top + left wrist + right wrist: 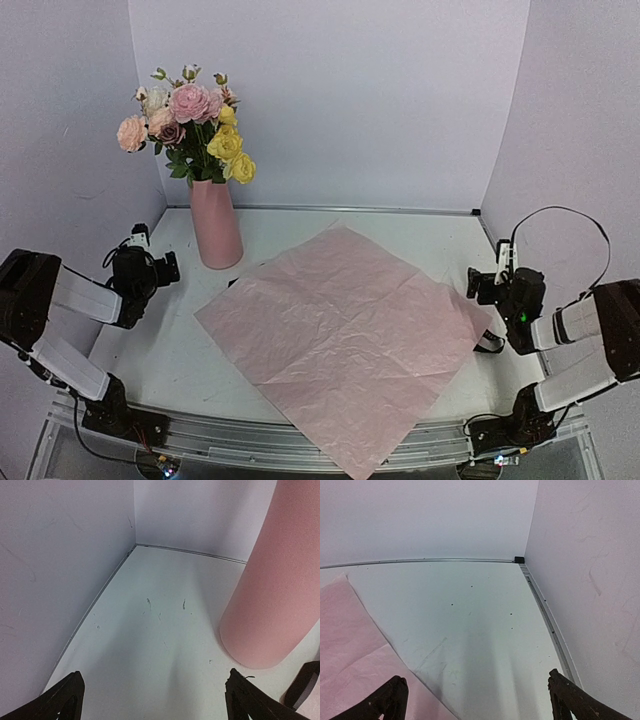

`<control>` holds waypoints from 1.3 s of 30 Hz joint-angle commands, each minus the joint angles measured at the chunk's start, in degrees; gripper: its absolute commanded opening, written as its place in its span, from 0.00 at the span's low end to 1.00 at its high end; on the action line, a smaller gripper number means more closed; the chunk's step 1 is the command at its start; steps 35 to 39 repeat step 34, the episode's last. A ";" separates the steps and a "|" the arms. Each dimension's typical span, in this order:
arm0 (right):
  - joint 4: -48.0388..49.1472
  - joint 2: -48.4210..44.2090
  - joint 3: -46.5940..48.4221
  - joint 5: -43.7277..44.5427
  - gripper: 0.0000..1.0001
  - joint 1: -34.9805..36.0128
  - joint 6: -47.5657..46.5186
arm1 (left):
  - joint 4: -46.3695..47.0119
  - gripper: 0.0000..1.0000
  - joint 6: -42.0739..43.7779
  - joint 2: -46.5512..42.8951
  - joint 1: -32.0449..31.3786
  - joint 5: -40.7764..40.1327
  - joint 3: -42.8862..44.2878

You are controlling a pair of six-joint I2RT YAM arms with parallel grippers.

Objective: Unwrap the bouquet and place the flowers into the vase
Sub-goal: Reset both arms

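Note:
The flowers [195, 125] of the bouquet, pink, cream and yellow blooms with green leaves, stand upright in the salmon-pink vase [216, 225] at the back left. The crinkled pink paper [340, 330] lies spread flat across the middle of the table, apart from them. My left gripper [160, 258] hovers open just left of the vase, nothing between its fingers. In the left wrist view the vase [272, 580] fills the right side beyond the open left gripper [155, 692]. My right gripper [488, 278] is open at the paper's right edge. The right wrist view shows the empty right gripper [475, 695] over bare table, paper [350, 645] at its left.
A black ribbon [490, 343] lies at the paper's right edge near the right arm. A black strip [302, 682] shows beside the vase's base. White walls close in the back and both sides, with a rail [545, 610] along the right wall.

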 commanded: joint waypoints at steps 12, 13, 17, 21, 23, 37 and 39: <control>10.86 9.66 4.93 5.50 0.98 -0.08 1.37 | 22.02 1.00 4.46 10.81 1.79 8.56 -4.64; 10.45 9.46 4.75 5.92 0.98 -0.06 1.38 | 22.47 0.99 4.17 11.14 2.09 8.36 -4.49; 10.43 9.61 4.98 6.11 0.98 -0.09 1.52 | 22.29 0.99 3.82 11.83 2.68 8.85 -3.85; 10.42 9.66 5.00 6.12 0.98 -0.10 1.54 | 22.13 1.00 3.60 11.31 3.02 9.13 -4.19; 10.44 9.64 5.05 6.16 0.98 -0.06 1.55 | 22.14 0.99 3.63 11.44 3.06 9.22 -4.04; 10.41 9.66 5.04 6.14 0.98 -0.06 1.55 | 21.88 1.00 3.67 11.81 3.21 9.82 -3.55; 10.41 9.66 5.04 6.14 0.98 -0.06 1.55 | 21.88 1.00 3.67 11.81 3.21 9.82 -3.55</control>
